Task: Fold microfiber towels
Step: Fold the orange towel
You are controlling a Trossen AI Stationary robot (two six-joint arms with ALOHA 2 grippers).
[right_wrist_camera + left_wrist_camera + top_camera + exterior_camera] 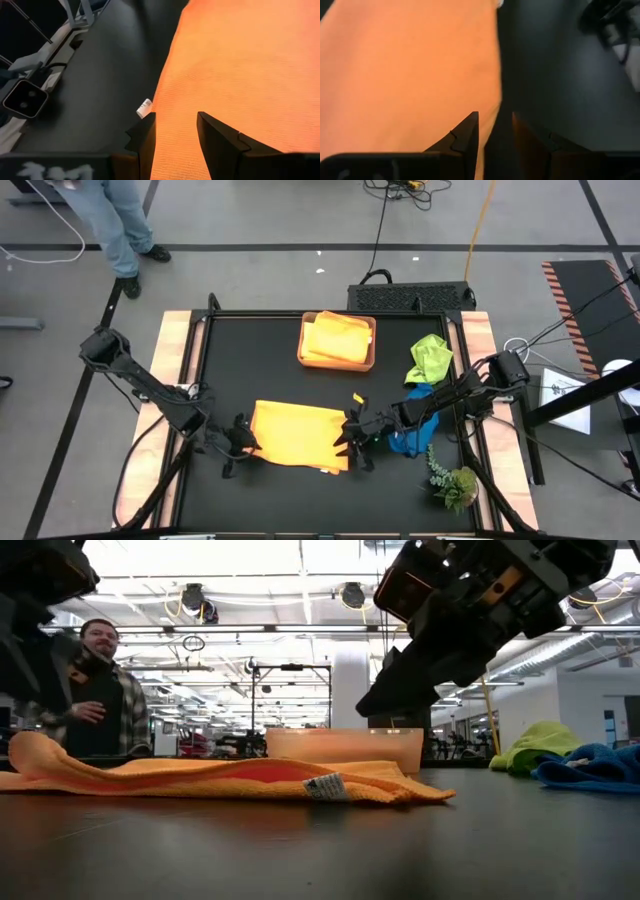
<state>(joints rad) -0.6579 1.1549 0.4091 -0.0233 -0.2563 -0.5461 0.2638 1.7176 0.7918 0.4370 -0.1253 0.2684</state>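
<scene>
An orange towel point(298, 435) lies spread flat on the black table, with a white label point(325, 786) at its near right corner. My left gripper point(240, 442) is open at the towel's left edge; that edge point(496, 107) runs below the gap between its fingers point(495, 135). My right gripper point(352, 442) is open above the towel's right end point(176, 132), near the label point(144, 107). In the low view both grippers hang above the cloth, the right one point(400, 690) clear of it. A lime green towel point(430, 358) and a blue towel point(415, 430) lie bunched at the right.
A tan tray point(369, 362) at the far middle holds a folded yellow-orange towel point(338, 338). A green plant sprig point(452, 480) lies at the near right corner. A person point(95, 690) stands beyond the table's far left. Bare table shows along the near edge.
</scene>
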